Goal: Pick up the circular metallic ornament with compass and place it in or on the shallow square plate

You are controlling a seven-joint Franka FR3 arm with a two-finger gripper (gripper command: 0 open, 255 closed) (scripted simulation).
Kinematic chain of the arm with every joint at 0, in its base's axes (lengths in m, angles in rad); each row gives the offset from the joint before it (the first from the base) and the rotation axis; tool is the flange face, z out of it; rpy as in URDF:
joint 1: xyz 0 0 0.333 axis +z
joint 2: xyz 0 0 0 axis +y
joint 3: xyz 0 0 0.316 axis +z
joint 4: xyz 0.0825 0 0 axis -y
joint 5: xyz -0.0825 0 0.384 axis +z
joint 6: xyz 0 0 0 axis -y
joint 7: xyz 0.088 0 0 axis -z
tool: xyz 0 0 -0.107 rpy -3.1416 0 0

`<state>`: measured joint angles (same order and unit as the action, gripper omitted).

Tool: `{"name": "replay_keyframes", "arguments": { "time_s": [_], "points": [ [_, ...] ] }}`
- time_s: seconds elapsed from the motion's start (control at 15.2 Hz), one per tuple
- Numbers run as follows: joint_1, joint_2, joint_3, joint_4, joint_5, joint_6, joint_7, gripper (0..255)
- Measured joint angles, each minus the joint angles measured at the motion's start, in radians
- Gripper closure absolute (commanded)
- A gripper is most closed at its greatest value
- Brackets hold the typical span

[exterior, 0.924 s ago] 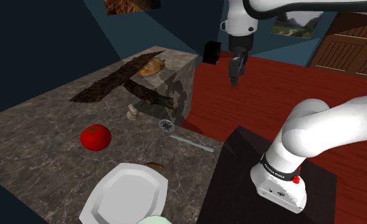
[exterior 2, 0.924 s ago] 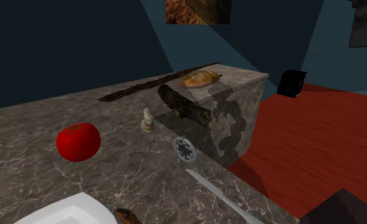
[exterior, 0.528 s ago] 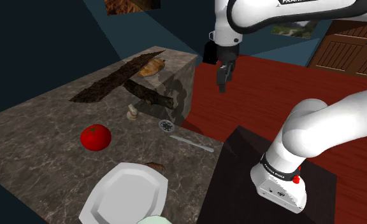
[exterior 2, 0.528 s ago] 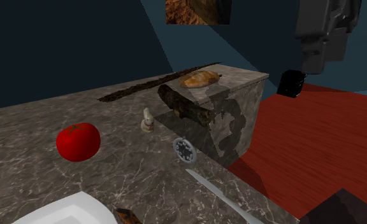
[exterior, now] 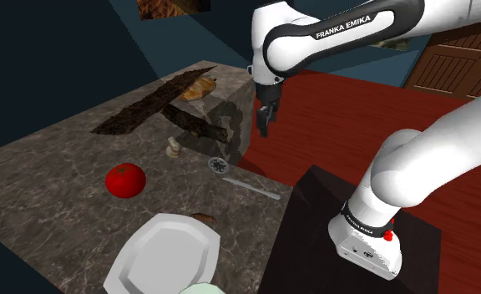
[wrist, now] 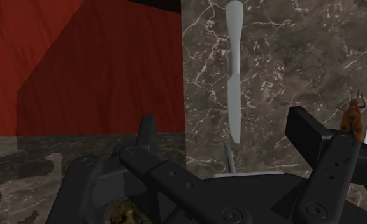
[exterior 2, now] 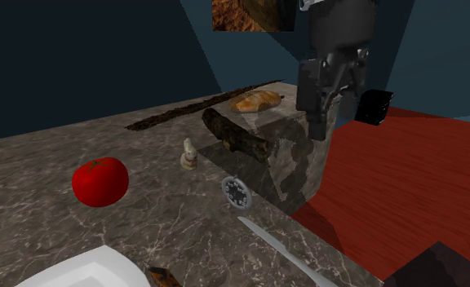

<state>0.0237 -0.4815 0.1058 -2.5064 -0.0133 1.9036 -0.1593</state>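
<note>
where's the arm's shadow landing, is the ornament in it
Shoulder view: it darkens the side of the raised stone block beside the gripper; the ornament looks outside it. Second exterior view: same patch on the block face. Wrist view: a broad shadow dims most of the red floor.

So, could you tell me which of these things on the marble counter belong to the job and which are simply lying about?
Part of the job:
round compass ornament
white plate
gripper, open

Just lying about:
tomato
knife
small figurine
dark log
bread
brown insect beside the plate
</note>
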Motion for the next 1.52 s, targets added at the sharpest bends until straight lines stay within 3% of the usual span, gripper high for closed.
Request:
{"name": "replay_keyframes", "arguments": {
  "time_s": [0.59, 1.06, 1.52],
  "points": [
    [0.028, 0.339, 0.043, 0.094, 0.005, 0.277, 0.013, 0],
    [0.046, 0.59, 0.062, 0.234, -0.021, 0.412, 0.016, 0],
    [0.053, 0.685, 0.06, 0.233, -0.043, 0.51, 0.032, 0]
  ]
}}
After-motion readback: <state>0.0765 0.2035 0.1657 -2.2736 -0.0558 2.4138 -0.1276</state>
